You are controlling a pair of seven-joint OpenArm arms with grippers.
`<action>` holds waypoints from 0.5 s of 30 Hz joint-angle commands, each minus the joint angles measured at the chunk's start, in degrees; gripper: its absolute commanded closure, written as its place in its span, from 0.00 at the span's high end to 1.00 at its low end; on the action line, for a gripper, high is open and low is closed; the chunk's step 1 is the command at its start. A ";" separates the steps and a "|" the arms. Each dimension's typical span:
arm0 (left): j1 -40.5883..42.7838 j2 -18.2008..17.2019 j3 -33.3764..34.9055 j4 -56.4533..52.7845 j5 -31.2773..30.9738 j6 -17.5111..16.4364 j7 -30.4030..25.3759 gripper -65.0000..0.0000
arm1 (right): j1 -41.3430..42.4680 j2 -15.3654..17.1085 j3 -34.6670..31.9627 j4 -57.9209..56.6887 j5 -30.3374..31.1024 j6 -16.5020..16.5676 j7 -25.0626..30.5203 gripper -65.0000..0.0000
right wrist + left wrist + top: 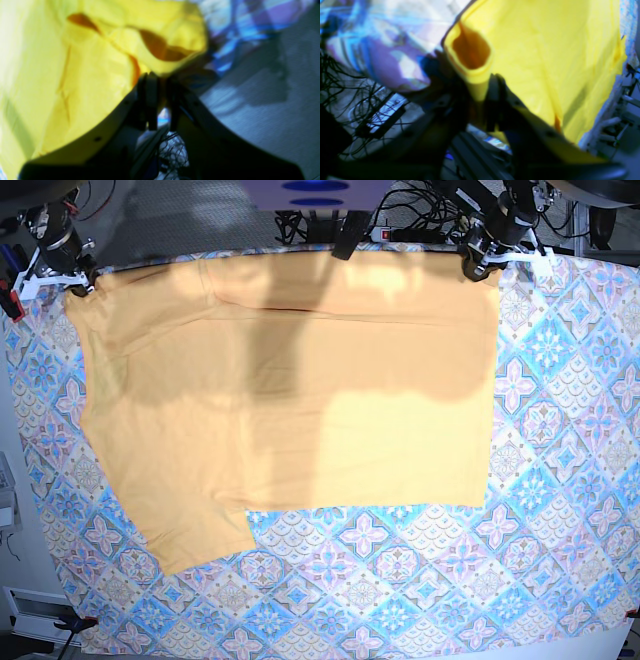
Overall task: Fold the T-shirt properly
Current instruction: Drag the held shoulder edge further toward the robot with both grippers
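Note:
The pale yellow-orange T-shirt [300,400] lies spread flat on the patterned tablecloth [420,580], with one sleeve reaching toward the near left [190,540]. My left gripper [478,264] is at the shirt's far right corner. In the left wrist view its jaws [476,85] stand apart, with a strip of the T-shirt [545,50] lying between them. My right gripper [78,283] is at the far left corner. In the blurred right wrist view its fingers [162,82] show a slim gap, and the T-shirt [87,75] hem sits at the tips. Whether they pinch it is unclear.
The tablecloth covers the table out to its edges on every side. Cables and dark equipment [420,210] crowd the space behind the far edge. A broad shadow falls across the shirt's far half. A small red clamp [80,622] holds the near left corner of the cloth.

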 commanded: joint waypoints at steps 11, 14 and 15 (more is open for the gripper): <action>2.08 -0.47 -0.40 0.33 1.28 1.39 3.94 0.35 | -0.63 0.05 1.45 0.33 0.10 0.25 0.73 0.34; 2.17 -0.47 -0.49 0.33 1.28 1.39 4.11 0.35 | -1.16 -1.18 4.44 0.59 -0.69 0.25 0.73 0.34; 2.25 -0.47 -1.10 0.33 1.28 1.39 4.20 0.36 | -1.25 -1.44 5.32 0.77 -1.57 0.25 0.64 0.35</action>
